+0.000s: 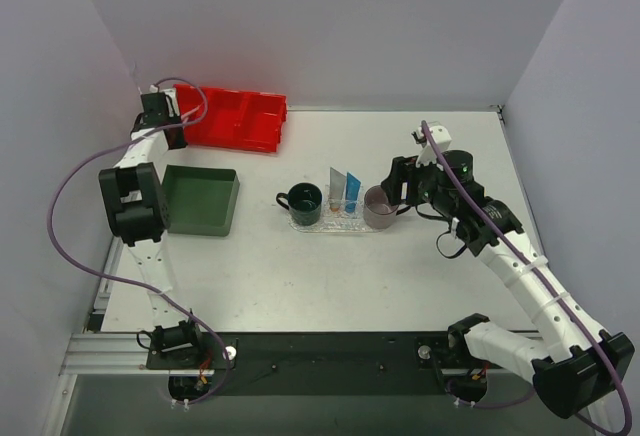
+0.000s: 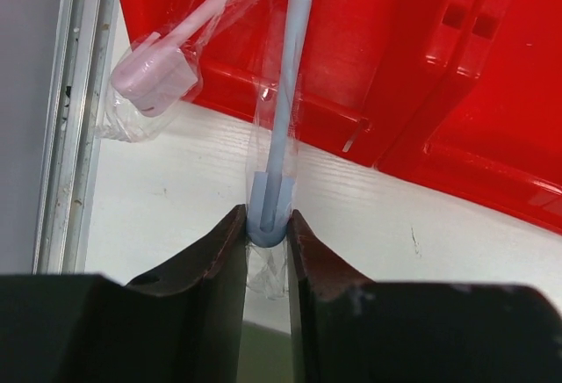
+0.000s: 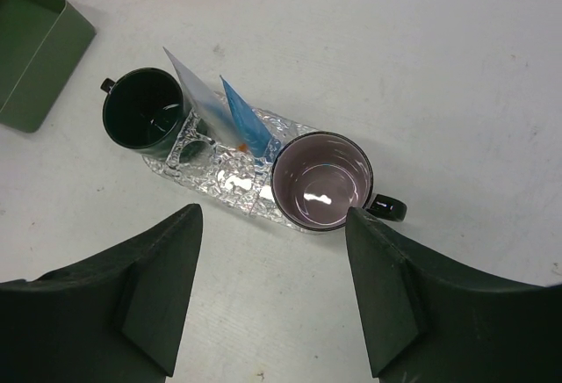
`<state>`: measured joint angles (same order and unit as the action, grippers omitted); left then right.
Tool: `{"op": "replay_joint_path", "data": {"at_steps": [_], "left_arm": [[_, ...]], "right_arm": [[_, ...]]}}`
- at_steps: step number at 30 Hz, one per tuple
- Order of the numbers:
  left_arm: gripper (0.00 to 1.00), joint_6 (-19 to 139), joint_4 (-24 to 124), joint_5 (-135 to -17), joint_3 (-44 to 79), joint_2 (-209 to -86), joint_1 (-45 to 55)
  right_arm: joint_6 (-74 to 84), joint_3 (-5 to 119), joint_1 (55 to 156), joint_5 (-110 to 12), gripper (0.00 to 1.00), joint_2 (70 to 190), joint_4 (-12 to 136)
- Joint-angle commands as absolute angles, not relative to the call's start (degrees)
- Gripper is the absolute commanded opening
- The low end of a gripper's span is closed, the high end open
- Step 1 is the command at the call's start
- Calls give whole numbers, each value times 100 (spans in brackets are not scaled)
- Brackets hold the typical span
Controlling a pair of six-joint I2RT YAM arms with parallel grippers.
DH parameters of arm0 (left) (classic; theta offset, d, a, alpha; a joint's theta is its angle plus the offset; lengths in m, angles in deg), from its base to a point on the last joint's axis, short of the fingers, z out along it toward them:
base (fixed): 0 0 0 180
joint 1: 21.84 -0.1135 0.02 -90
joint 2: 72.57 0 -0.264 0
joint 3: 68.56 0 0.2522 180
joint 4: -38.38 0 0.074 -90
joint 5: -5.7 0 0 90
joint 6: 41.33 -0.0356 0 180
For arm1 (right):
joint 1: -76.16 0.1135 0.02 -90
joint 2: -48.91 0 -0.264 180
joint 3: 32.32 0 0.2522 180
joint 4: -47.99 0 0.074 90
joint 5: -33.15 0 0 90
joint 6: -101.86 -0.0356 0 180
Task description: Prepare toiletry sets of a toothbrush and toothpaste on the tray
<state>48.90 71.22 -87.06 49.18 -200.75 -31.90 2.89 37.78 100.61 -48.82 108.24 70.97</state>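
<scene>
Tray (image 3: 224, 185): clear, bumpy, mid-table. Holds dark green mug (image 3: 140, 111) at one end and mauve mug (image 3: 322, 181) at other. White-grey toothpaste (image 3: 198, 93) and blue toothpaste (image 3: 246, 119) stand tilted between them.
Right gripper (image 3: 273, 225): jaws spread wide, holding nothing, hovers just beside mauve mug.
Green square tray (image 1: 200, 201): left of mugs, apart.
Red bin (image 1: 235, 116): far left corner.
Left gripper (image 2: 266, 216): at bin's edge, jaws pinching end of pale blue toothbrush (image 2: 285, 93). Brush in clear wrapper, shaft leaning over bin wall.
Pale pink toothbrush (image 2: 154, 75): wrapped, just beside, head over table.
</scene>
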Motion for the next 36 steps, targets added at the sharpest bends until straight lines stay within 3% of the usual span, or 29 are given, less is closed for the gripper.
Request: {"op": "replay_joint_path", "data": {"at_steps": [1,5,19,36], "left_arm": [[26,4656,7025,-8974,4742,-19721,-3045],[17,4639,7033,-9220,4539,-19483,-2984],[16,4832,7288,-9247,4390,-18745,-2939],[16,5034,7869,-9194,4706,-18709,-2843]], "right_arm": [[316,3769,10007,-4789,61,10788,7019],[316,3769,10015,-4798,61,10718,7028],[360,3673,10015,-4815,61,10463,7081],[325,3664,10007,-4798,61,10498,7081]]}}
